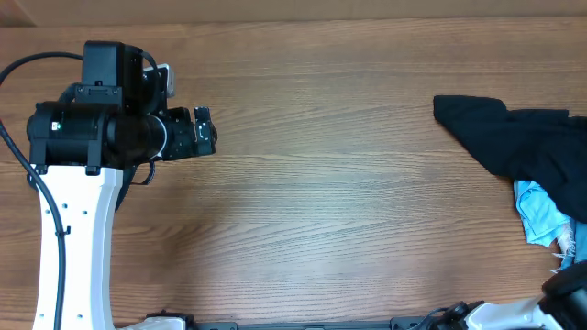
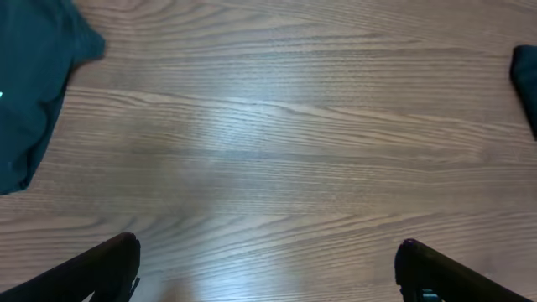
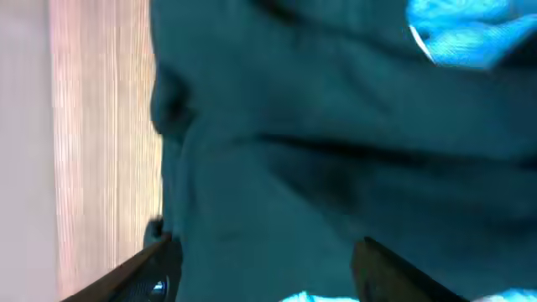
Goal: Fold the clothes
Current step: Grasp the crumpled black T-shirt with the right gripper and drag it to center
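Note:
The clothes lie in a heap at the table's right edge: a large black shirt (image 1: 523, 147) with a light blue piece (image 1: 541, 215) showing under its near side. In the right wrist view the dark shirt cloth (image 3: 336, 126) fills the frame, with light blue fabric (image 3: 470, 29) at the top right. My right gripper (image 3: 264, 260) is above that cloth, its fingers (image 3: 143, 273) apart with shirt fabric lying below them. My left gripper (image 1: 206, 128) hovers open over bare wood far to the left, nothing between its fingers (image 2: 109, 268).
The right arm's body (image 1: 569, 289) shows only at the bottom right corner. The left arm's white base (image 1: 78, 238) stands at the left side. Dark cloth (image 2: 33, 84) shows at the top left of the left wrist view. The wooden table (image 1: 321, 211) spans the view.

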You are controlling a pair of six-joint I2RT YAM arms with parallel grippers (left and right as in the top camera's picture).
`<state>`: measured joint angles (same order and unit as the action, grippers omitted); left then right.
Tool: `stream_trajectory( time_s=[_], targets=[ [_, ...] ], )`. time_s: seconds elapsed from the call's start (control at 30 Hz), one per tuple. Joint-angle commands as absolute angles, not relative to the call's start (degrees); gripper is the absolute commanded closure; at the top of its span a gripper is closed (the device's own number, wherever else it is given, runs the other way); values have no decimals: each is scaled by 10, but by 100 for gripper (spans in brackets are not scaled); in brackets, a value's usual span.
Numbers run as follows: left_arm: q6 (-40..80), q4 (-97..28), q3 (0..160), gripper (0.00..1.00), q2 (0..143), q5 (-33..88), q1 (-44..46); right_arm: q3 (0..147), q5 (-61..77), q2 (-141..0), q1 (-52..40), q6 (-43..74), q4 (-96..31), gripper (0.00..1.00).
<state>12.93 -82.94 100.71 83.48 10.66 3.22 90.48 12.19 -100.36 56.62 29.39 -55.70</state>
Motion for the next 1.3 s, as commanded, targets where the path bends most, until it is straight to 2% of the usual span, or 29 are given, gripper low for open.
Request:
stream_trajectory(
  time_s=[0.0,0.13,0.17,0.23,0.3,0.33,0.37,0.5,0.63,0.77,0.83,0.97,1.17,1.27],
  targets=[
    [129,-841,1025,0,827,106,29,915,85,-1047,564,319,-531,34],
    [134,-857,1025,0,827,112,29,914,60,-1076,564,335,-519,34],
    [134,-856,1025,0,827,124,29,914,44,-1082,564,335,-528,37],
    [140,-854,1025,0,827,126,29,914,37,-1083,564,335,-539,49],
    [142,-848,1025,0,827,134,29,914,39,-1082,564,334,-547,72],
    [142,-848,1025,0,827,136,29,914,42,-1082,564,335,-556,92],
    [142,-848,1025,0,827,136,29,915,61,-1081,564,333,-558,96],
    [142,-848,1028,0,827,136,29,921,212,-1035,555,292,-554,96],
    [142,-851,1048,0,827,136,29,921,235,-959,544,287,-561,96],
    [141,-848,1079,0,827,135,29,921,420,-946,478,205,-599,96],
    [133,-853,1105,0,827,135,29,921,483,-940,400,138,-615,96],
    [132,-863,1171,0,827,134,29,921,482,-932,236,87,-638,96],
    [116,-874,1240,0,827,107,29,921,357,-932,-78,90,-612,96],
    [105,-874,1240,0,827,96,29,921,298,-933,-192,119,-575,96]
  ],
)
